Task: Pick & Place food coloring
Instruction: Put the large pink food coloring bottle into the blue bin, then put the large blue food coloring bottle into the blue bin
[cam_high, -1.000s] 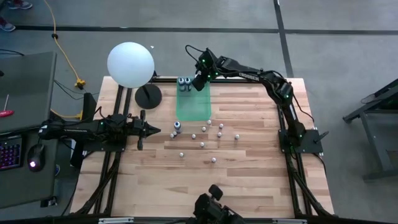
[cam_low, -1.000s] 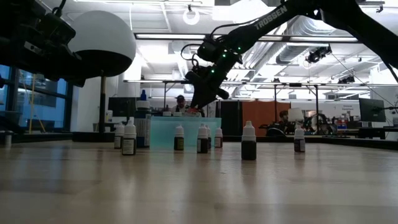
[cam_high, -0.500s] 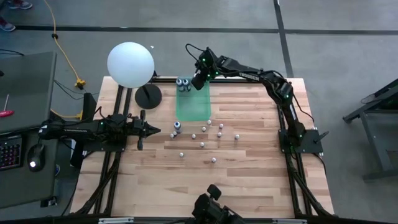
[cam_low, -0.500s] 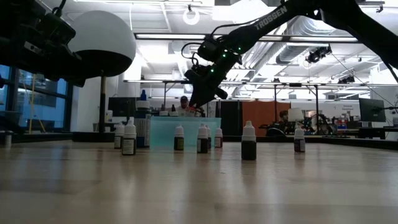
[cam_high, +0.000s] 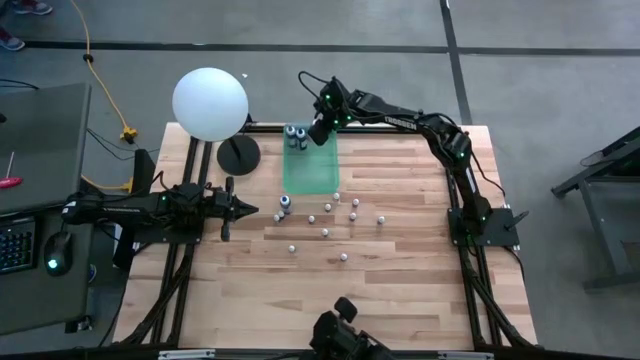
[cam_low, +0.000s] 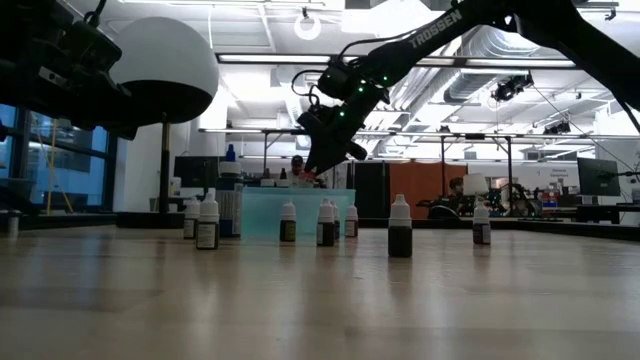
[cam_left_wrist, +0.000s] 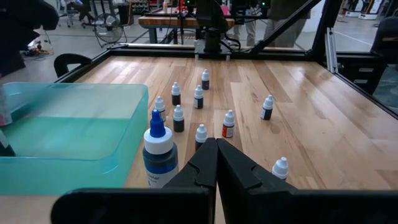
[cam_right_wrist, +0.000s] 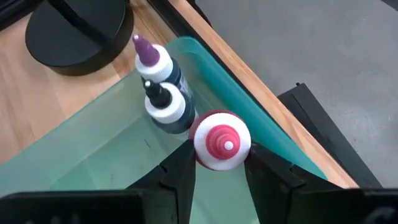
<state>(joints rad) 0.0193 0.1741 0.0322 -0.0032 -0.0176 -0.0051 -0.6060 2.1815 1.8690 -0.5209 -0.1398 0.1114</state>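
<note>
The right gripper (cam_right_wrist: 222, 163) hangs over the green tray (cam_right_wrist: 93, 140), fingers clasping a red-capped bottle (cam_right_wrist: 222, 140) just beside two bottles (cam_right_wrist: 163, 93) standing there — placing seems underway — next, lower and release, probably.

Pale planked wood table (cam_high: 400, 280) with a satin sheen, translucent smooth green plastic tray (cam_right_wrist: 93, 155), glossy plastic food coloring bottles (cam_left_wrist: 160, 149) with matt white caps, matt black plastic gripper fingers (cam_right_wrist: 180, 171), smooth matt white lamp globe (cam_high: 209, 103).
</note>
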